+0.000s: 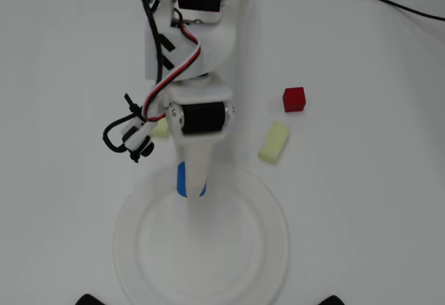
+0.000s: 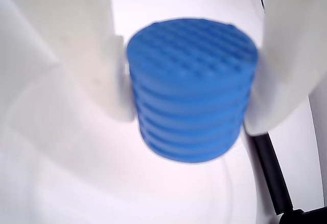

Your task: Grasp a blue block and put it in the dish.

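The blue block [image 2: 191, 89] fills the wrist view, a ribbed blue short cylinder clamped between my two white fingers [image 2: 87, 66]. From overhead, my gripper [image 1: 191, 183] is shut on the blue block [image 1: 181, 180], of which only narrow strips show beside the white finger. It hangs over the far inner part of the dish [image 1: 268, 249], a large round white plate at the bottom centre. How high the block is above the dish I cannot tell.
A red cube [image 1: 294, 99] and a pale yellow block [image 1: 274, 142] lie right of the arm, outside the dish. Another pale yellow block [image 1: 161, 128] peeks out beside the wrist. A black cable [image 1: 389, 3] crosses the top right corner.
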Robot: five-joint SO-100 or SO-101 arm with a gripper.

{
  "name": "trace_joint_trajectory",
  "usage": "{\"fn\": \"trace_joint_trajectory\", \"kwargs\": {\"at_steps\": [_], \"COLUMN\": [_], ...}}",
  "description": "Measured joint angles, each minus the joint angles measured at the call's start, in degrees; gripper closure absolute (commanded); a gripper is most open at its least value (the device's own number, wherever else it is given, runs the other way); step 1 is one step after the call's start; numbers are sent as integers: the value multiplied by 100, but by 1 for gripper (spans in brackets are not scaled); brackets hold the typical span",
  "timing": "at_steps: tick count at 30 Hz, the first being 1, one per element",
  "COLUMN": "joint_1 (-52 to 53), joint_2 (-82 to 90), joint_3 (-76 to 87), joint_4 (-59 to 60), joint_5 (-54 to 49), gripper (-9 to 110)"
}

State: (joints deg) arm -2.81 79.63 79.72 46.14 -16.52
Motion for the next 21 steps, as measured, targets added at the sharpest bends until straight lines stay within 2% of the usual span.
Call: {"fn": "trace_joint_trajectory", "kwargs": {"at_steps": [5,16,18,21], "joint_1": [-123,-114,-114,-114], "joint_2": [-1028,-3278,-3797,-5168], "joint_3": [-1011,-3647,-4482,-6601], "joint_4": [167,1441,1890,2865], "joint_5": [97,325,360,299], "gripper": [101,101,101,101]}}
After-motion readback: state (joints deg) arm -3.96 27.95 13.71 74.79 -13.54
